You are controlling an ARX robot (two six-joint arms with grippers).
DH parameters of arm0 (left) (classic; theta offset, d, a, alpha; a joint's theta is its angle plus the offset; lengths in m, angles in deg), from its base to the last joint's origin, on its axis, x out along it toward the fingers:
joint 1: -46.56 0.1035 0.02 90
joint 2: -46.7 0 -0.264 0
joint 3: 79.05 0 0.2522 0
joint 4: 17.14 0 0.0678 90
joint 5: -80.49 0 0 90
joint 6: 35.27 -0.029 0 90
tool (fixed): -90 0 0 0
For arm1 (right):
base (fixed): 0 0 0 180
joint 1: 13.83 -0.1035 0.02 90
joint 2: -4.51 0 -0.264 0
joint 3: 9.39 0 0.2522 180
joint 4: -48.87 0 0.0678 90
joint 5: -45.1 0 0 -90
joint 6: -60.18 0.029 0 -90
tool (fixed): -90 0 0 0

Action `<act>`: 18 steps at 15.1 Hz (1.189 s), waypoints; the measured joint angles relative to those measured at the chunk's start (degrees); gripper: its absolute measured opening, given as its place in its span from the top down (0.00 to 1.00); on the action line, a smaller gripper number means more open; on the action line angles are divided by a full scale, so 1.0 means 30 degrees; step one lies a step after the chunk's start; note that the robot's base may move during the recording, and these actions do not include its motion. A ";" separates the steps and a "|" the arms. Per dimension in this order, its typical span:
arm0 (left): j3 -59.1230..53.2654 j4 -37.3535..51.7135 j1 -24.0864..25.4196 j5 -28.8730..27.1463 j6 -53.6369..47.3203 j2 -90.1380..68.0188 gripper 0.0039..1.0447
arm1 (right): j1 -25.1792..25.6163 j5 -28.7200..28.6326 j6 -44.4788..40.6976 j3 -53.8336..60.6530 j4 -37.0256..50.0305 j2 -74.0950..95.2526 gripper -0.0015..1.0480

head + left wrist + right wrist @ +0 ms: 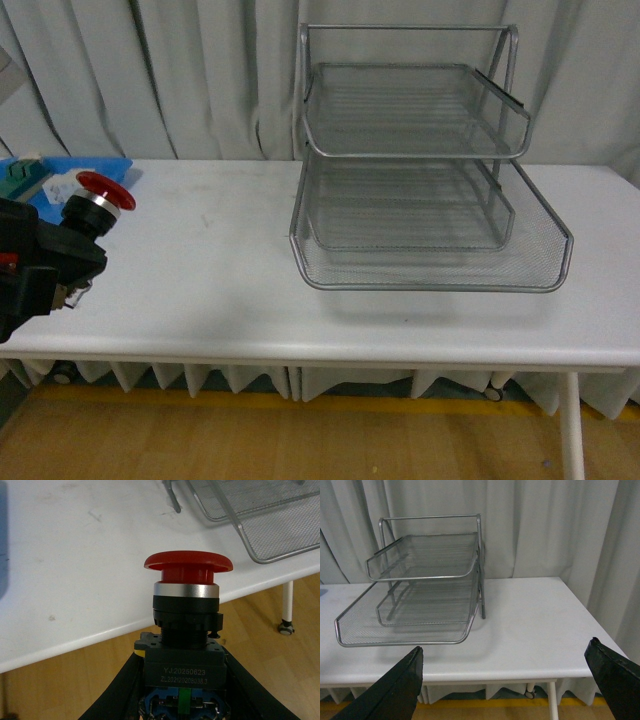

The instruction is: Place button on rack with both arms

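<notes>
White table (200, 280) before pale curtains (200, 70), blue tray (100, 165) at its far-left edge, wooden floor (300, 440) beneath.

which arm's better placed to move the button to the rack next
Probably left: the left gripper is shut on the button; the right gripper is open and empty, facing the rack.
</notes>
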 joint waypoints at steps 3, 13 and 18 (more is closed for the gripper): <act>0.2186 -0.0044 -0.1938 -0.0772 0.0430 -0.1246 0.66 | 0.0000 -0.0007 0.0000 0.0000 0.0000 0.0000 0.06; 1.3457 -0.2506 -0.9435 -0.1435 0.0000 -1.1730 0.66 | 0.0000 -0.0015 0.0000 0.0000 -0.0007 -0.0007 0.06; 1.8309 -0.4823 -0.8874 -0.2463 -0.0342 -1.6225 0.66 | 0.0000 -0.0015 0.0000 0.0000 -0.0007 0.0000 0.06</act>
